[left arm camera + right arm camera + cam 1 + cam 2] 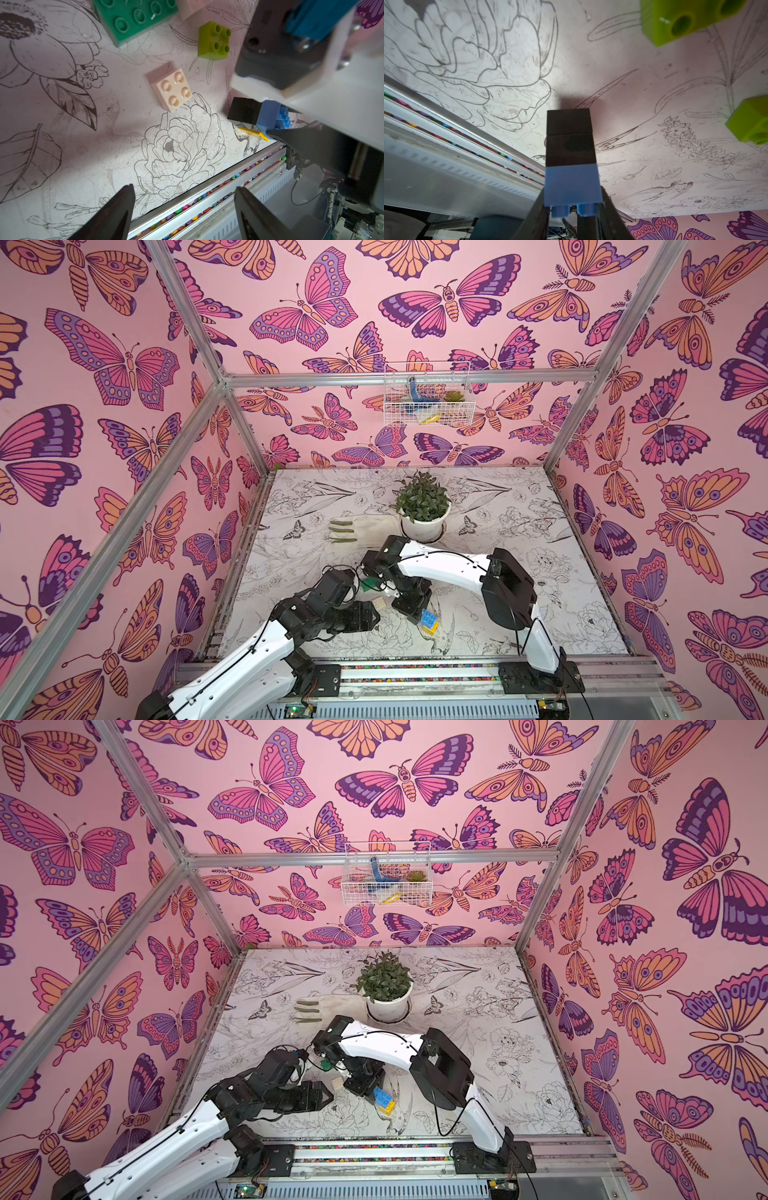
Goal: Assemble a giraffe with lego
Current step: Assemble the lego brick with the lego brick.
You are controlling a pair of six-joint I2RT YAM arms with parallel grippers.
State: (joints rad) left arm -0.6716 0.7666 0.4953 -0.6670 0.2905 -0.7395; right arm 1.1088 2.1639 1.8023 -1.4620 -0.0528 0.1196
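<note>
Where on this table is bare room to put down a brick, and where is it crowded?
Widest free patch: the table between the right arm and the right wall. Also free: the back left corner behind the glove. Crowded: the front middle, around the dark green brick, white brick and the half-built giraffe.

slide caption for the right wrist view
Right gripper clamps the blue brick joined to two black bricks, lime bricks nearby.

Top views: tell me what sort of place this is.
Probably a staged robot-recording booth, not a home: an aluminium frame lined with butterfly-print walls, two robot arms mounted on a front rail, and a potted plant as decoration.
</note>
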